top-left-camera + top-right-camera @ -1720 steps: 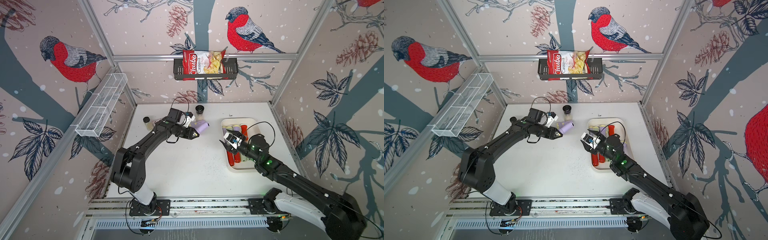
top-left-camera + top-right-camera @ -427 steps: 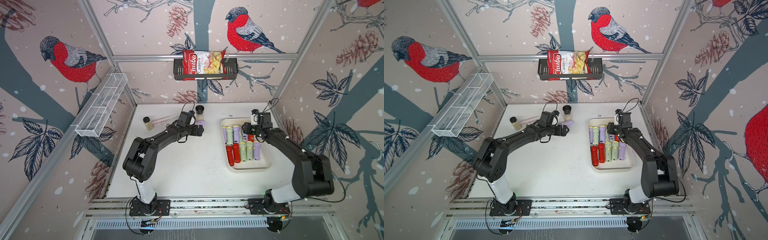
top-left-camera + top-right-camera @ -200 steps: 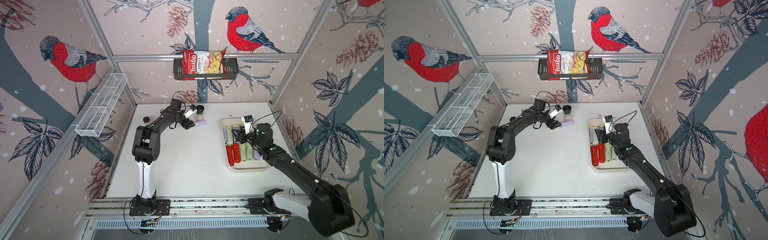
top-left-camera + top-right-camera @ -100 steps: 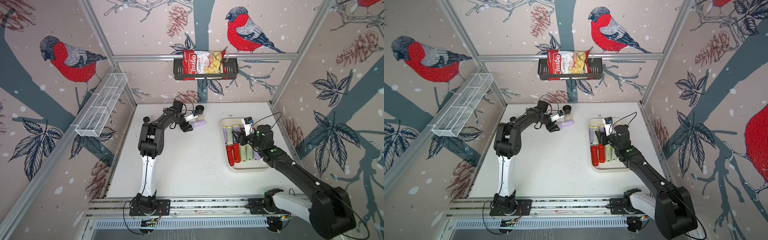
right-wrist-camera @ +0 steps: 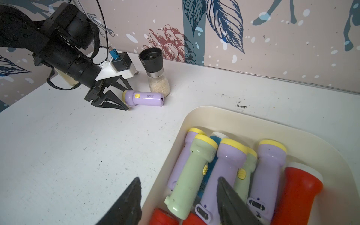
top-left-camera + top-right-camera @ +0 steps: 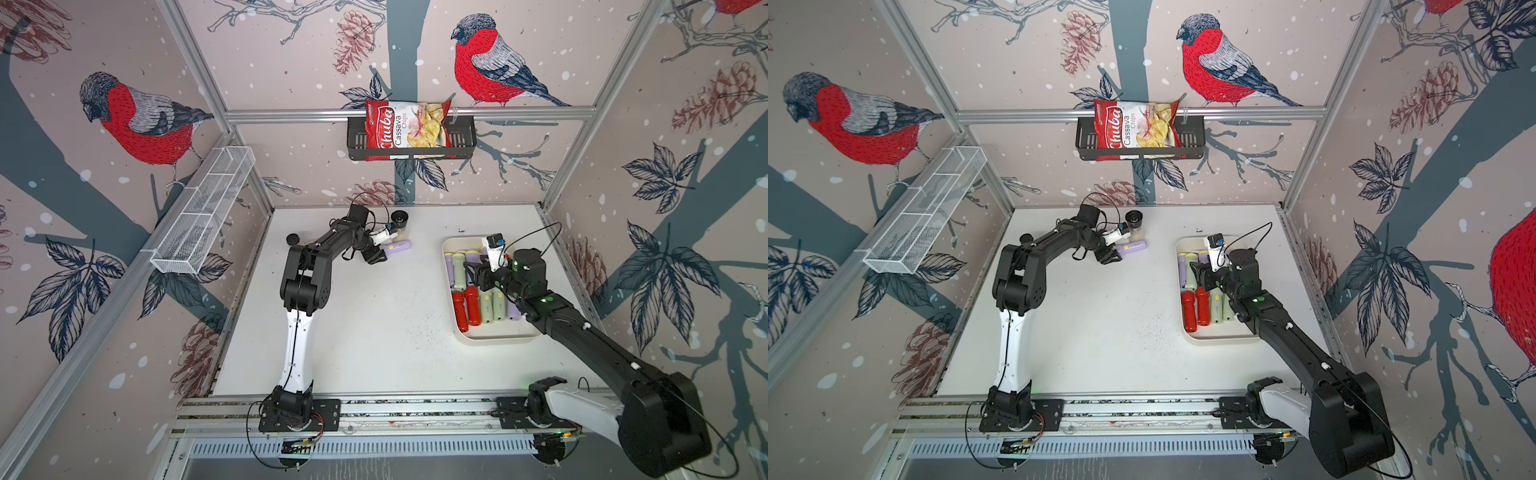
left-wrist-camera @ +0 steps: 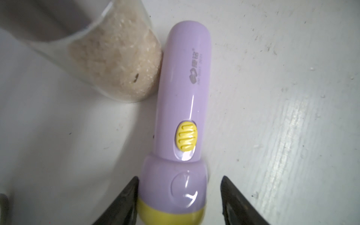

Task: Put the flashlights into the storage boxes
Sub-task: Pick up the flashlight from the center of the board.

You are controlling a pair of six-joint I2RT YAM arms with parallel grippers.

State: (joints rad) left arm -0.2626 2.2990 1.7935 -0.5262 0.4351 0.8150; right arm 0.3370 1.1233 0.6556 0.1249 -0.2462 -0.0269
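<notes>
The stubby lilac plastic flashlight (image 7: 183,116) is straddled at its yellow head by the nearer left gripper (image 7: 179,177), jaws parted, unclamped; its long axis runs roughly left to right.

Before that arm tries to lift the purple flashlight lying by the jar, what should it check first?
1. Head of the lilac flashlight between the jaws of the left gripper: ok.
2. Jaws tight on it: not ok, a gap shows on one side.
3. Clearance from the jar: not ok, it appears to touch the flashlight's body.
4. Space in the tray: ok, bare floor shows.
5. Way into the tray free: not ok, the right gripper hangs open over it.
</notes>
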